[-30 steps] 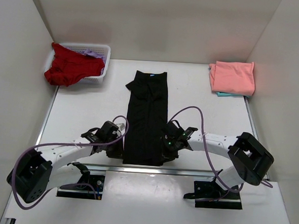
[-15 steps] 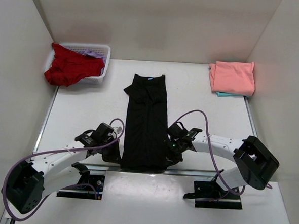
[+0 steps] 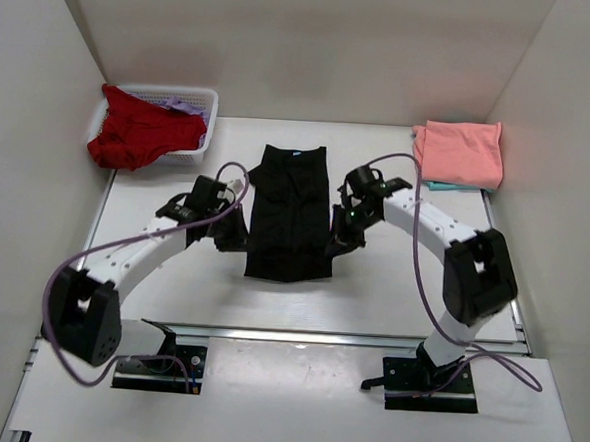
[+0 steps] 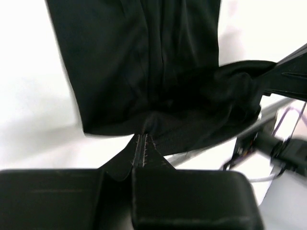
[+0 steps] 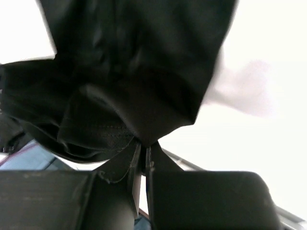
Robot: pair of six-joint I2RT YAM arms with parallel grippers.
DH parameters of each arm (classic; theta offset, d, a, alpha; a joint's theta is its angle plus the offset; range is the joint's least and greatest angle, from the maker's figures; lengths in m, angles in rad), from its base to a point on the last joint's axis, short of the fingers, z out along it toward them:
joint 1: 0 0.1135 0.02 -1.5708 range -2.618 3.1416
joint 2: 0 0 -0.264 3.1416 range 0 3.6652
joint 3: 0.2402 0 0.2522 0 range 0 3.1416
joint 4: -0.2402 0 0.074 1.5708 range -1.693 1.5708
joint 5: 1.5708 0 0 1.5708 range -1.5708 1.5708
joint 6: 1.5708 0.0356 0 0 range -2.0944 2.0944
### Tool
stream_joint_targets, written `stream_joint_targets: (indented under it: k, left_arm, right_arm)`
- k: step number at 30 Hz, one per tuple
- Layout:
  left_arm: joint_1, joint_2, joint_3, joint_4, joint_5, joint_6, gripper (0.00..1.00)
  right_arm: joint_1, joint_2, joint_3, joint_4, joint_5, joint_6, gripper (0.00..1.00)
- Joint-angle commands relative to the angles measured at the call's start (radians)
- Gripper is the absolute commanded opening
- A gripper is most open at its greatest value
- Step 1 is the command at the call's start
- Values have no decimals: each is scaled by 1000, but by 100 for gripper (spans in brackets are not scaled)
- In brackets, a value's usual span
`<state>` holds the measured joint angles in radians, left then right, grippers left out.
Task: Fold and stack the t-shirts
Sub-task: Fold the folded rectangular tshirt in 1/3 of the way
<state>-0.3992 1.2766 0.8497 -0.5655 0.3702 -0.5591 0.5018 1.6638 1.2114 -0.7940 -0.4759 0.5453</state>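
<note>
**Black t-shirt gripped at both side edges**

The black t-shirt (image 3: 290,216) lies lengthwise on the table (image 3: 153,242), directly between the two grippers. Its collar end, marked by a small light-blue label (image 3: 299,152), points away from them toward the back wall. The left gripper (image 3: 232,239) is clamped on the shirt's left edge and the right gripper (image 3: 336,240) on its right edge, level with each other. In each wrist view the fingers are pressed together on a stitched seam of black cloth, with no gap between the left gripper's fingers and a slight one between the right's. The cloth spanning the two grippers bunches into a dark, sagging fold, and the part beyond it lies flatter on the white surface.

The salmon-pink t-shirt (image 3: 460,152) sits folded well beyond the right gripper and to its right, in the far right corner. It rests on a teal item (image 3: 439,186) of which only the edge shows. The red t-shirt (image 3: 140,131) lies well beyond the left gripper and to its left, unfolded and draped over the front of a white slatted basket (image 3: 204,100). A lavender cloth (image 3: 180,104) shows inside the basket behind it.
</note>
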Motion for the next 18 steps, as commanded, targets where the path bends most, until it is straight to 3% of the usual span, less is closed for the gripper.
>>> stream_joint_targets:
  k: [1, 12, 14, 15, 16, 18]
  left_arm:
    - [45, 110, 107, 38, -17, 4, 0]
    - [146, 483, 393, 67, -53, 22, 0]
    - [160, 545, 433, 93, -59, 19, 2]
    - [171, 576, 445, 111, -48, 15, 8]
    - [174, 586, 465, 118, -53, 13, 14]
    - [195, 598, 457, 209, -25, -15, 14]
  right_arm:
    - [-71, 115, 172, -152, 3, -175, 0]
    - [-157, 548, 793, -313, 13, -257, 2]
    - [-151, 649, 908, -371, 28, -258, 10]
    - [-151, 703, 1003, -385, 52, -262, 18]
    - [-155, 723, 1089, -424, 72, -263, 21]
    - [-154, 777, 1193, -464, 108, -262, 24]
